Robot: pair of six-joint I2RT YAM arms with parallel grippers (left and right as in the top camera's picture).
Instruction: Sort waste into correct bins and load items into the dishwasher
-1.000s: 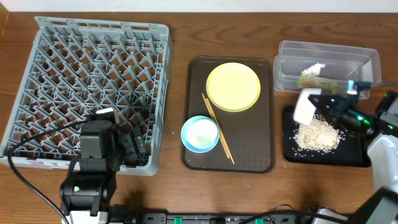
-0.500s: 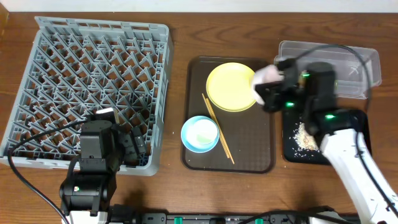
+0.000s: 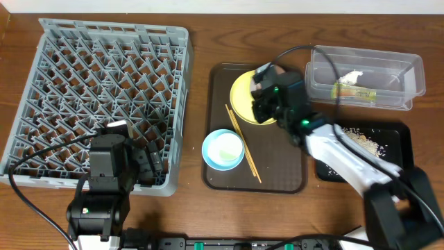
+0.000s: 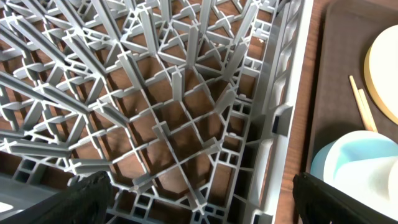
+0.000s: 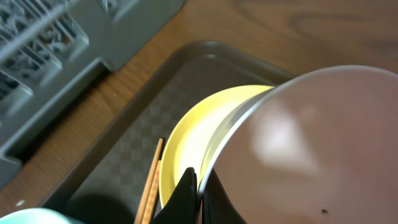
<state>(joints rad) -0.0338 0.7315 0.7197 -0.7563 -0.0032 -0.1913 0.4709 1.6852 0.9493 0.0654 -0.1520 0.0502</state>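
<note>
Obs: right fingers (image 5: pixel 185 198) clamped on the rim of the white bowl (image 5: pixel 298 143), held above the yellow plate (image 3: pixel 243 97) on the brown tray (image 3: pixel 277 170); dish rack (image 3: pixel 104 97) lies well to their left, where the left fingers (image 4: pixel 93 194) hang spread and empty over its near-right corner.

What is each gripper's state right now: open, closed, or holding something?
Left gripper: open, holding nothing.
Right gripper: closed on the rim of the white bowl.

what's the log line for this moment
right gripper: holding white bowl above yellow plate | left gripper: open, over dish rack
</note>
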